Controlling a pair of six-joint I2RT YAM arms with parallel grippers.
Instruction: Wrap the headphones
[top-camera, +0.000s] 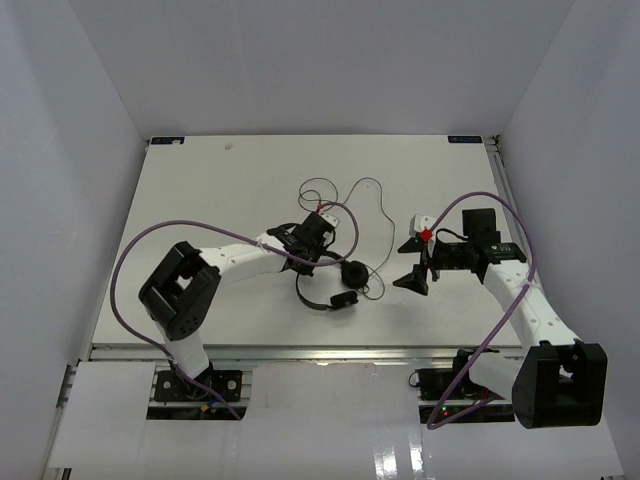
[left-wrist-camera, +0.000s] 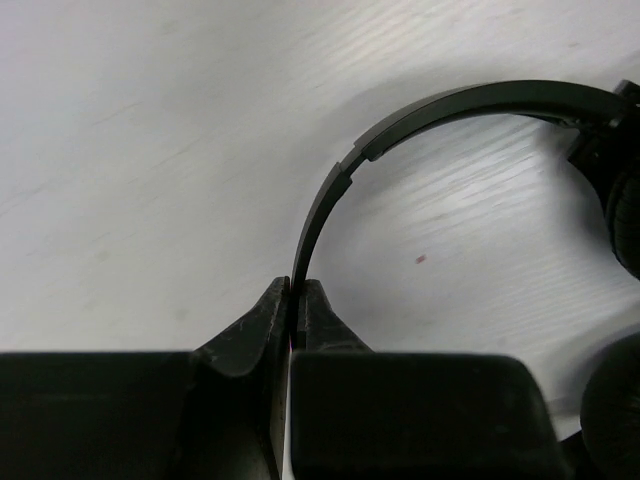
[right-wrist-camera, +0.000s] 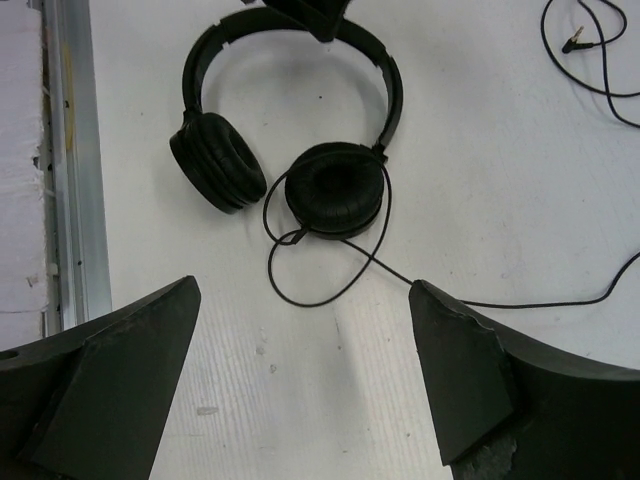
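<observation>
top camera: high behind the arm bases (top-camera: 195, 385), looking down, far enough to hold the whole table (top-camera: 200, 190). left wrist: low, very near the headphones (left-wrist-camera: 330, 190). right wrist: higher, looking down, headphones at 12 o'clock. all three share them.

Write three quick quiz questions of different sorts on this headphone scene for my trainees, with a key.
1. True or false: the left gripper is shut on the headband of the headphones.
2. The right gripper is: A open, holding nothing; B shut on an earcup; C out of view.
3. Fill in: the cord's plug lies loose on the ___.
Key: 1 true; 2 A; 3 table.
</observation>
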